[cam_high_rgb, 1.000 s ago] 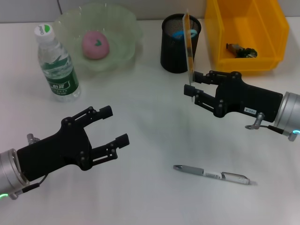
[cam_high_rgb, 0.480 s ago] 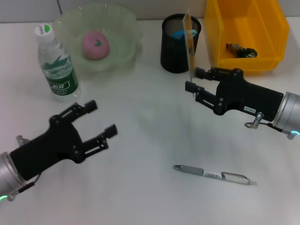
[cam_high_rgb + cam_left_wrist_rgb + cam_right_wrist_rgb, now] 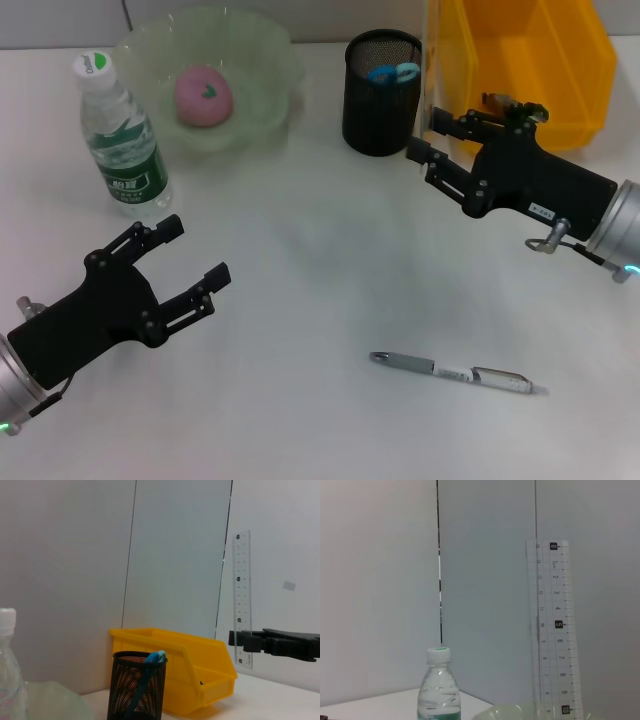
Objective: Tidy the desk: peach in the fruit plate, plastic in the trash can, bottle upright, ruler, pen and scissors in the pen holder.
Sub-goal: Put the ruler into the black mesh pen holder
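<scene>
My right gripper (image 3: 425, 137) is shut on the clear ruler (image 3: 431, 65), which stands upright between the black mesh pen holder (image 3: 382, 100) and the yellow bin (image 3: 560, 135). The ruler (image 3: 242, 595) also shows in the left wrist view, and the ruler (image 3: 552, 630) stands right of centre in the right wrist view. Blue scissors (image 3: 392, 73) stand in the holder. A pink peach (image 3: 204, 97) lies in the green fruit plate (image 3: 265, 60). The bottle (image 3: 120, 135) stands upright. The pen (image 3: 450, 372) lies on the desk at the front right. Plastic (image 3: 515, 105) lies in the bin. My left gripper (image 3: 198, 250) hangs open at the front left.
The yellow bin stands at the back right, close behind my right arm. The plate and bottle occupy the back left. Bare white desk stretches between the two arms, with the pen lying near the front edge.
My right gripper has carried the ruler rightward and back, from in front of the pen holder to beside it near the bin. The left arm has drawn back toward the front left.
</scene>
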You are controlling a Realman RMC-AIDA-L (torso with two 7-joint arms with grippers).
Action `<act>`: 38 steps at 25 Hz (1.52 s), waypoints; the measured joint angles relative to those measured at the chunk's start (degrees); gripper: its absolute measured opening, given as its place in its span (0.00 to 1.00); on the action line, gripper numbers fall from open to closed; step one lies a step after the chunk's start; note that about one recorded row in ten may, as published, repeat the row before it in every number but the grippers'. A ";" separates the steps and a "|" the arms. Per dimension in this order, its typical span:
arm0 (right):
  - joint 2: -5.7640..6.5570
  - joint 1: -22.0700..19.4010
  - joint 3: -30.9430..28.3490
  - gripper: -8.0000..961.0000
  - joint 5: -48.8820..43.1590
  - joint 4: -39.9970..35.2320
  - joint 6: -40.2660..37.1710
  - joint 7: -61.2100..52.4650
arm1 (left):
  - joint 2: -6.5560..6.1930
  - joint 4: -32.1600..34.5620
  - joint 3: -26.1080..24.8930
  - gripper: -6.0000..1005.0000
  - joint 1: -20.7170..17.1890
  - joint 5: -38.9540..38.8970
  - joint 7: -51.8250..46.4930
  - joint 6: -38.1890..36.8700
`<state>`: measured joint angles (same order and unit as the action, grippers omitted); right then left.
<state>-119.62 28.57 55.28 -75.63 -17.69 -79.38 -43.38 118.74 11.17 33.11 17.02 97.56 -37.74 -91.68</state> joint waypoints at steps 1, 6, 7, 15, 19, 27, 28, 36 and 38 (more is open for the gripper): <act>0.00 0.23 0.16 0.40 -0.04 -0.15 0.29 0.04 | 0.00 0.00 0.00 0.82 -0.02 0.00 0.00 -0.09; 0.06 1.31 2.52 0.40 -0.16 -1.27 3.76 3.91 | 0.03 -0.31 -0.04 0.82 0.03 -0.01 0.04 0.10; 0.07 1.45 3.23 0.40 -0.17 -1.59 4.80 6.07 | 0.06 -0.60 -0.04 0.82 0.18 -0.01 0.11 0.19; 0.26 -1.88 6.54 0.40 -2.40 -12.74 7.52 15.40 | 0.09 -1.39 0.00 0.82 0.37 -0.09 2.73 0.58; 0.18 -3.72 6.42 0.40 -6.41 -20.35 10.17 17.35 | 0.05 -1.53 -0.07 0.82 0.78 -0.21 2.50 0.62; 0.07 -4.03 6.50 0.40 -6.44 -24.31 11.69 29.84 | 0.09 -2.24 -0.06 0.82 1.72 -1.76 2.83 0.76; 0.06 -3.93 6.55 0.40 -6.43 -24.38 12.19 31.58 | 0.09 -2.24 -0.06 0.82 1.72 -1.76 2.83 0.76; -0.04 -3.60 6.60 0.40 -6.36 -25.23 13.89 47.53 | 0.09 -2.84 0.00 0.82 2.19 -2.01 3.00 3.23; -0.12 -3.73 6.60 0.40 -6.05 -25.90 13.92 52.78 | 0.09 -3.00 -0.04 0.82 2.36 -2.03 3.00 4.27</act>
<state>-119.74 24.83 61.88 -81.69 -43.59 -65.46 9.39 118.82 8.16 33.06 19.37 95.53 -34.73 -87.41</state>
